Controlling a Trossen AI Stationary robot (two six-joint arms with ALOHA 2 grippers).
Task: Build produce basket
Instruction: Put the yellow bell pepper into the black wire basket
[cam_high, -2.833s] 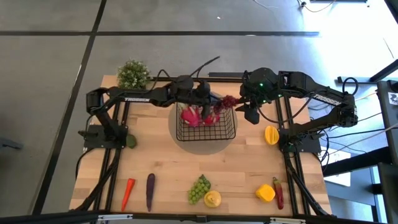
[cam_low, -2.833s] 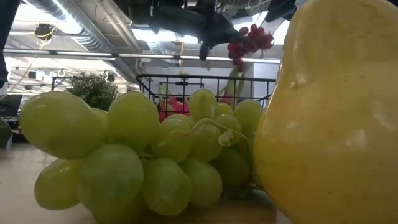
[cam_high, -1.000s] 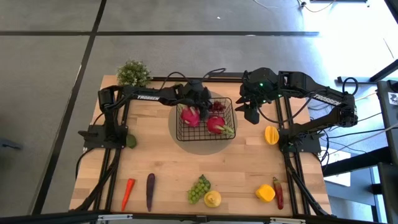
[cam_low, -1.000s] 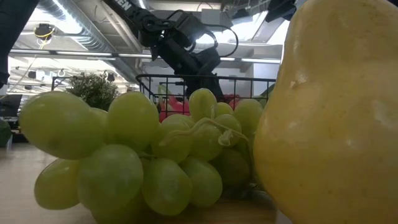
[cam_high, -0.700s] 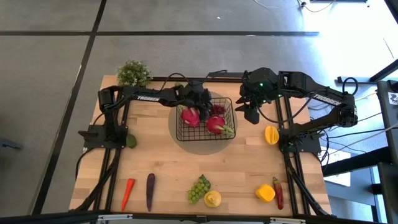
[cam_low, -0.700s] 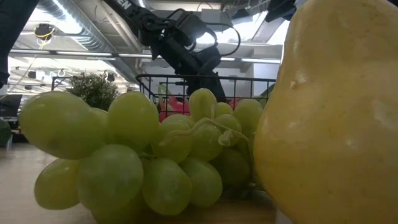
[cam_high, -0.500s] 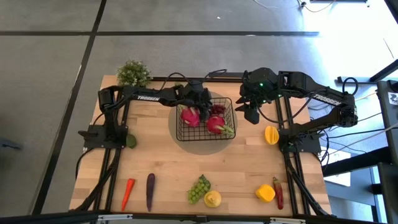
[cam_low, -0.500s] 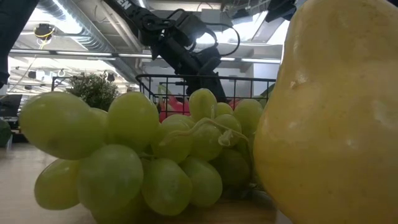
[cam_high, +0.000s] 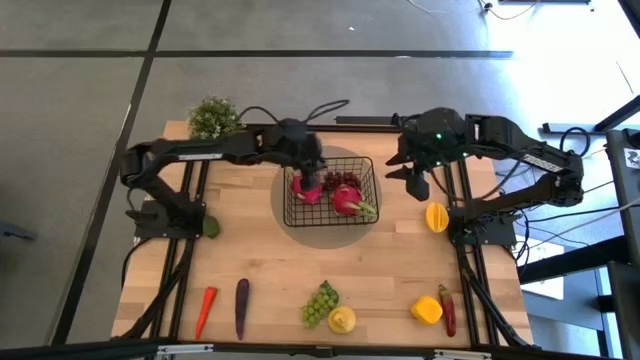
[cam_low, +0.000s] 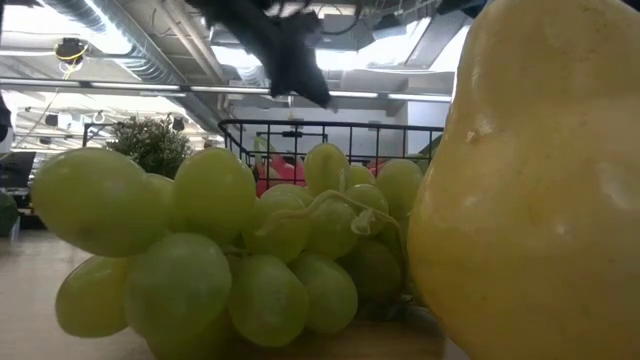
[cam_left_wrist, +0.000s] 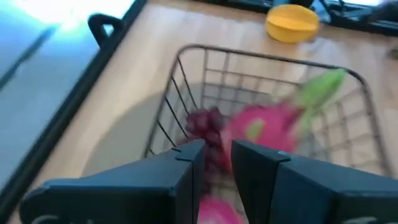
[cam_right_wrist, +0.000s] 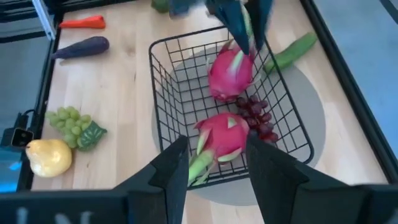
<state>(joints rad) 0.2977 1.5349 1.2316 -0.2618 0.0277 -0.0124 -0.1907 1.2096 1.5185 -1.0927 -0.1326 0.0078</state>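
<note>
The black wire-mesh basket (cam_high: 331, 191) sat on a grey round mat (cam_high: 300, 232) at the far middle of the light wooden table (cam_high: 270, 270), holding two pink dragon fruits (cam_high: 308, 187) (cam_high: 347, 203) and a bunch of dark purple grapes (cam_high: 343, 180) lying between them against the far side. A second before, the left gripper (cam_high: 312, 166) had been down inside the basket at the grapes; it had since lifted and drawn back toward the far left edge of the basket, its fingers (cam_left_wrist: 186, 168) parted by a narrow gap and holding nothing, with the grapes left lying in the wire. The left arm's elbow had swung farther out to the left. The right gripper (cam_high: 415, 184) hovered just right of the basket, shifted slightly right from its earlier spot, its fingers (cam_right_wrist: 171, 165) moderately apart and empty. The rest of the produce lay as before on the table: a yellow half fruit (cam_high: 436, 216) at the right, and along the near edge an orange carrot (cam_high: 205, 309), a purple eggplant (cam_high: 241, 305), green grapes (cam_high: 320, 303), a yellow pear (cam_high: 342, 320), a yellow pepper (cam_high: 426, 310) and a red chili (cam_high: 448, 310). A bushy green potted plant (cam_high: 213, 118) stood at the far left corner
</note>
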